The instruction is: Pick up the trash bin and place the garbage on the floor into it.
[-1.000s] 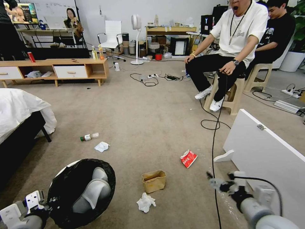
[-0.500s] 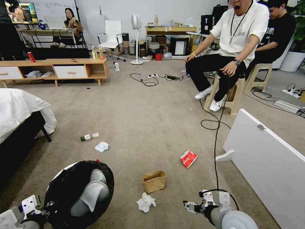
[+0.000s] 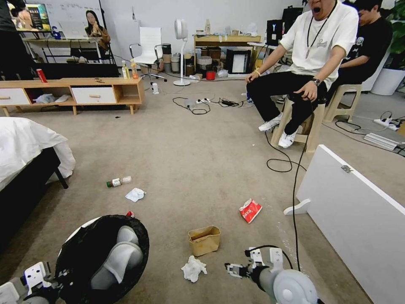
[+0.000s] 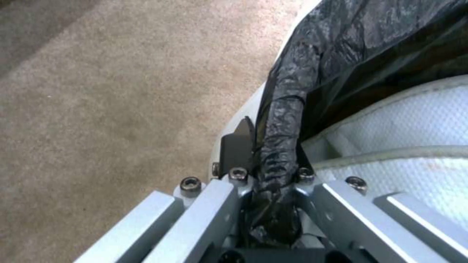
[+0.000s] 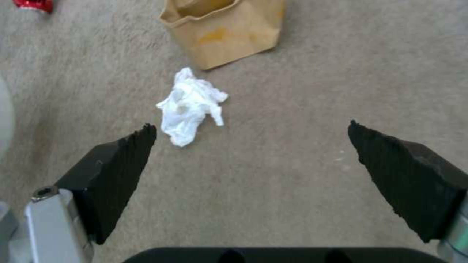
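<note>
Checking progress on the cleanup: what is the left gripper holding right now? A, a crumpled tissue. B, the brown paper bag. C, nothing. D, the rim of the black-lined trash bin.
D: in the left wrist view the left gripper has its jaws shut on the bag-covered rim of the trash bin.

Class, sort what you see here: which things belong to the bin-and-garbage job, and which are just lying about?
Job: trash bin, paper bag, tissues, snack packet, green-capped bottle.

Lying about: drink bottles, red can, fan, cables, white board.
</note>
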Available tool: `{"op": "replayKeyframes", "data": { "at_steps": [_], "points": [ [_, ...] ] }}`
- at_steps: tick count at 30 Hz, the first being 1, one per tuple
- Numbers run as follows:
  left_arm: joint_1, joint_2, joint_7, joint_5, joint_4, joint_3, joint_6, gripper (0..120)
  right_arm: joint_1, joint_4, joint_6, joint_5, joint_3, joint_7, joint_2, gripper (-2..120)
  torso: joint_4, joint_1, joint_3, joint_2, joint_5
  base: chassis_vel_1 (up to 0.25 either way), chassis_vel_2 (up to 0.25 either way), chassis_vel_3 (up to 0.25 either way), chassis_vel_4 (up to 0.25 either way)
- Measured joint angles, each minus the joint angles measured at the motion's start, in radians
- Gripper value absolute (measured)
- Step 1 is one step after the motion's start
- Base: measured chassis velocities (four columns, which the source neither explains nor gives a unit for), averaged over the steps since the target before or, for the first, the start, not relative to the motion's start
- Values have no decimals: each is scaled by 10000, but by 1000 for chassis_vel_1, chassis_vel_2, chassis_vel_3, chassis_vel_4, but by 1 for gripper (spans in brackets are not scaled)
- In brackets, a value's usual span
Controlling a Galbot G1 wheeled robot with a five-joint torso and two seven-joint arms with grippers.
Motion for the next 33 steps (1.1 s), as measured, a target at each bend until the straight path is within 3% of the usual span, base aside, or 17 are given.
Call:
{"op": "replayKeyframes", "data": {
  "at_steps": [11,19,33],
  "points": [
    [-93,109,25,-44,152,-65,0,1,803,-928,210,55,-904,-49,500,100,-2,0,0,0,0,0,0,0,0],
    [-111,119,61,-55,251,-162,0,1,1482,-2265,363,42,-1831,-71,1448,100,0,0,0,0,0,0,0,0,0],
    [-111,126,72,-82,310,-288,0,1,2103,-3648,670,-230,-2320,-408,2254,100,0,0,0,0,-1,0,0,0,0]
  ]
}}
